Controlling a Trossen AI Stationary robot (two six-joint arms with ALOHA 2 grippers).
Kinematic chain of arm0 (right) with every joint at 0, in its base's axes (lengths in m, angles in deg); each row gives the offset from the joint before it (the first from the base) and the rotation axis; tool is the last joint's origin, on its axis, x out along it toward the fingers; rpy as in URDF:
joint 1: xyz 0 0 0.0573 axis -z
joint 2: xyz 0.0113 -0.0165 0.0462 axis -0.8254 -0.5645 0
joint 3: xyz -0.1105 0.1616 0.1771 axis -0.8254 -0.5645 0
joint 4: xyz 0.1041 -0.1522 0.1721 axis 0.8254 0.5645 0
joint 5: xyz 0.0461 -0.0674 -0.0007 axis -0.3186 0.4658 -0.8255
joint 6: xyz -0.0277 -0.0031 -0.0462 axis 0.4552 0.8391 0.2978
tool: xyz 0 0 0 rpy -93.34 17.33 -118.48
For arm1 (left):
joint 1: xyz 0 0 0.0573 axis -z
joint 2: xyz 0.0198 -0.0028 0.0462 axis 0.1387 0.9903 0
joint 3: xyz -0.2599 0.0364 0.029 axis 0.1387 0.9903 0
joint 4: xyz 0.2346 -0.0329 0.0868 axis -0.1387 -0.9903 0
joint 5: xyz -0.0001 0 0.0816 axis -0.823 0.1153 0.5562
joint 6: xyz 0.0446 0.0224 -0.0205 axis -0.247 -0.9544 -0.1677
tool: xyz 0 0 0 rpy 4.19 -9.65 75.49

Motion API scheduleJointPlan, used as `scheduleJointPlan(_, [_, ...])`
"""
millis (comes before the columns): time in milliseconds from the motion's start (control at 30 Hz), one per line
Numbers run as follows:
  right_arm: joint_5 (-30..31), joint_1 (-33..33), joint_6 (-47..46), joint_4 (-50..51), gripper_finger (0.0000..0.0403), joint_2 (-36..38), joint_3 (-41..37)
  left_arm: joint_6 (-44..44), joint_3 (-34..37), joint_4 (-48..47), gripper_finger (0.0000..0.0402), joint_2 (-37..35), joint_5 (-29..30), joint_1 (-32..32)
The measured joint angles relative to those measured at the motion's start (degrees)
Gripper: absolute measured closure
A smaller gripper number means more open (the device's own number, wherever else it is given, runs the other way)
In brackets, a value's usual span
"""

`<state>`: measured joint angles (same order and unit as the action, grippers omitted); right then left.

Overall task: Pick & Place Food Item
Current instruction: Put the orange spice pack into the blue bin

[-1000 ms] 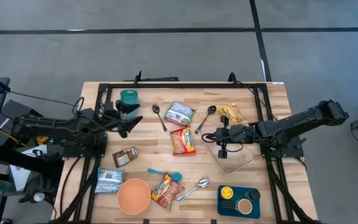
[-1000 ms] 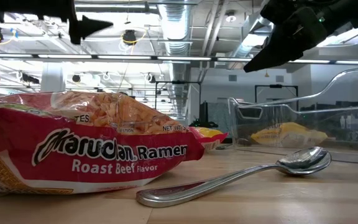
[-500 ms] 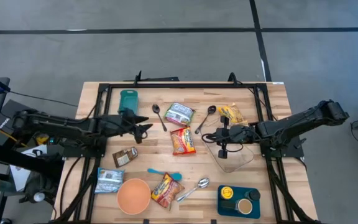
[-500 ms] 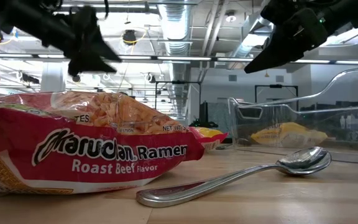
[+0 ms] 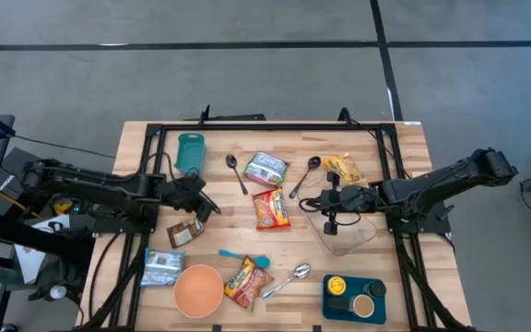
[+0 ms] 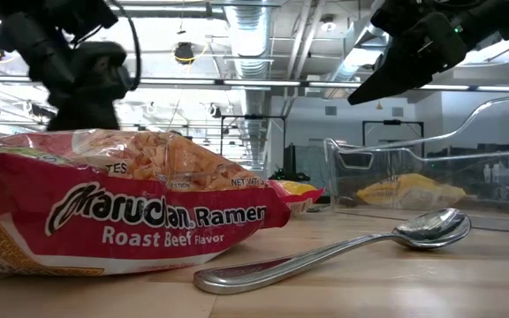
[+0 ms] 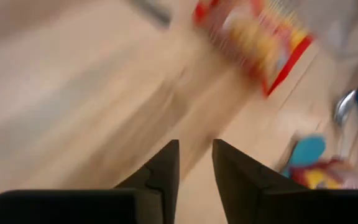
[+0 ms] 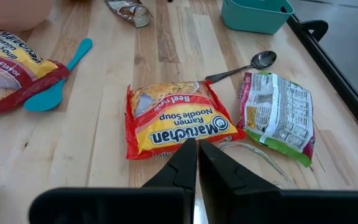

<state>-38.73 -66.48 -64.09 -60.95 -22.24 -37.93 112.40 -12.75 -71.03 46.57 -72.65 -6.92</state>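
My left gripper [image 5: 206,207] slants down over bare wood between the brown packet [image 5: 185,231] and the red ramen packet [image 5: 272,208]. Its fingers [image 7: 169,163] stand a narrow gap apart with nothing between them. The teal container [image 5: 190,150] stands on the table's far left, apart from it. My right gripper [image 5: 313,205] hangs shut above the table beside the ramen packet [image 8: 176,120] and over the rim of the clear plastic box [image 5: 344,231]. I see nothing between its fingers.
A green-white packet [image 5: 265,169], a yellow packet [image 5: 344,170] and two spoons [image 5: 236,171] [image 5: 306,173] lie at the far side. At the near side are a silver packet [image 5: 161,267], an orange bowl [image 5: 198,290], a second ramen packet [image 5: 246,281], a teal spoon [image 5: 244,258], a steel spoon [image 5: 289,279] and a blue tray [image 5: 355,297].
My left gripper has left the teal container, gone down and toward the table's near edge, tipped from level to slanting downward and rolled. Its fingers have drawn from wide apart to a narrow gap. The teal container has stayed in place.
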Motion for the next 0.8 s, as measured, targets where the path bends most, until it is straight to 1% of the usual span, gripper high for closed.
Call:
scheduleJointPlan(200, [0.0,0.0,0.0,0.0,0.0393,0.0,0.0,8.1,0.0,-10.0,0.0348,0.0,-10.4,0.0])
scheduleJointPlan(300, [0.0,0.0,0.0,0.0,0.0393,0.0,0.0,9.7,0.0,-12.3,0.0366,0.0,-14.9,0.0])
scheduleJointPlan(367, [0.0,0.0,0.0,0.0,0.0393,0.0,0.0,9.9,0.0,-12.5,0.0377,0.0,-16.9,0.0])
scheduleJointPlan(533, [0.0,0.0,0.0,0.0,0.0393,0.0,0.0,9.9,0.0,-13.8,0.0399,0.0,-17.7,0.0])
scheduleJointPlan(800, [0.0,0.0,-0.2,0.2,0.0393,0.0,0.0,10.7,0.0,-25.0,0.0401,0.0,-17.6,0.0])
